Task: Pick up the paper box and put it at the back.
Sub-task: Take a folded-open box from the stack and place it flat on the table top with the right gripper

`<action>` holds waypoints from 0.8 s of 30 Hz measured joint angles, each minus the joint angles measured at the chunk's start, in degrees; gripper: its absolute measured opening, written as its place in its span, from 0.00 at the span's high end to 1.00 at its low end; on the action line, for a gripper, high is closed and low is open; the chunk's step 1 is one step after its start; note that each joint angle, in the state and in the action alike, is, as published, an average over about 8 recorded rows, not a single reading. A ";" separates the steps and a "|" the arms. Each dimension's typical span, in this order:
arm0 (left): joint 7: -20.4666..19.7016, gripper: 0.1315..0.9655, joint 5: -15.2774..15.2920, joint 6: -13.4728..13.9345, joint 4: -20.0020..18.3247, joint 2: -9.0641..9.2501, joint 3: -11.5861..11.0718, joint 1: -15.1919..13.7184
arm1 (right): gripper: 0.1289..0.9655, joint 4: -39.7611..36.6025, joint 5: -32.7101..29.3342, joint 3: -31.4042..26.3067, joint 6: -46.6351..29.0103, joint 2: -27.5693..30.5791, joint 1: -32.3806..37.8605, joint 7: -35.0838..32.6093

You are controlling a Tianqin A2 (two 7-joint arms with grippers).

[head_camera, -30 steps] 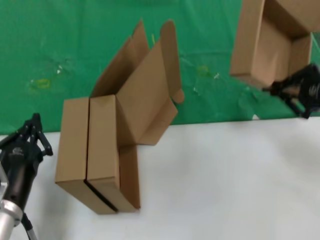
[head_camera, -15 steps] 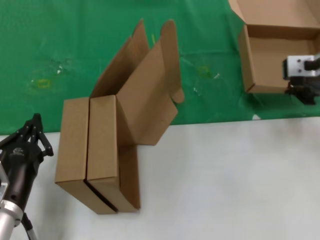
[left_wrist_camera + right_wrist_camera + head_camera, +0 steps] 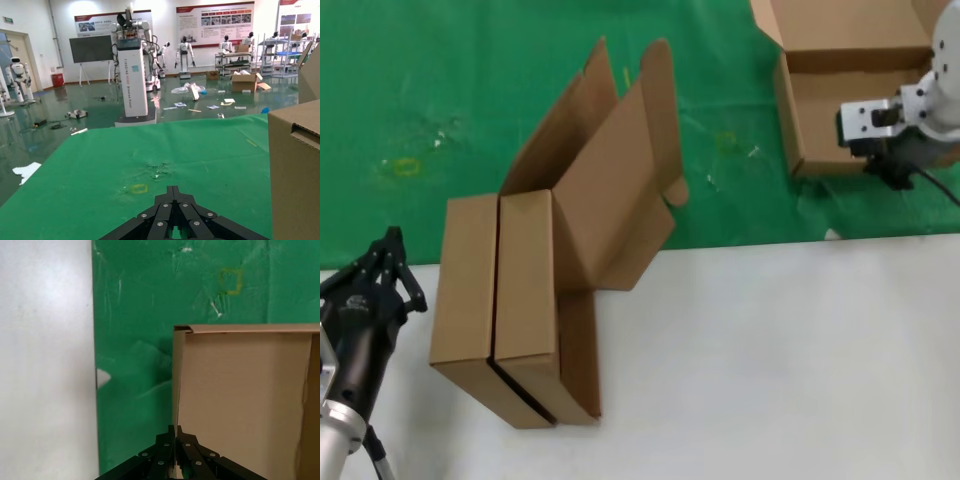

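Observation:
An open paper box (image 3: 850,95), lid folded back, lies on the green cloth (image 3: 450,100) at the back right. My right gripper (image 3: 880,168) is shut on the box's near side wall. In the right wrist view its jaws (image 3: 175,432) pinch the thin edge of that brown wall (image 3: 240,400), with the cloth (image 3: 135,340) beside it. My left gripper (image 3: 388,245) is parked at the left table edge, shut and empty; it also shows in the left wrist view (image 3: 173,189), above the cloth (image 3: 100,180).
Two more brown boxes stand at the left, half on the white tabletop (image 3: 770,360): both open, with their lids raised (image 3: 600,210). One of them shows close beside the left gripper (image 3: 295,170).
My right gripper has carried the box down and to the left. The box has turned from tilted in the air to lying flat on the cloth. The left arm has not moved.

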 joint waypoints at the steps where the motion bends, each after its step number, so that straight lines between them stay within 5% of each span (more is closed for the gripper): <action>1: 0.00 0.98 0.00 0.00 0.00 0.00 0.00 0.00 | 0.98 -2.52 0.37 0.20 0.98 -1.02 0.69 -1.43; 10: 0.00 0.98 0.00 0.00 0.00 0.00 0.00 0.00 | 0.98 -17.35 3.60 1.68 6.92 -6.77 5.12 -10.55; 24: 0.00 0.98 0.00 0.00 0.00 0.00 0.00 0.00 | 0.98 -20.07 5.08 1.17 6.70 -7.60 6.52 -11.75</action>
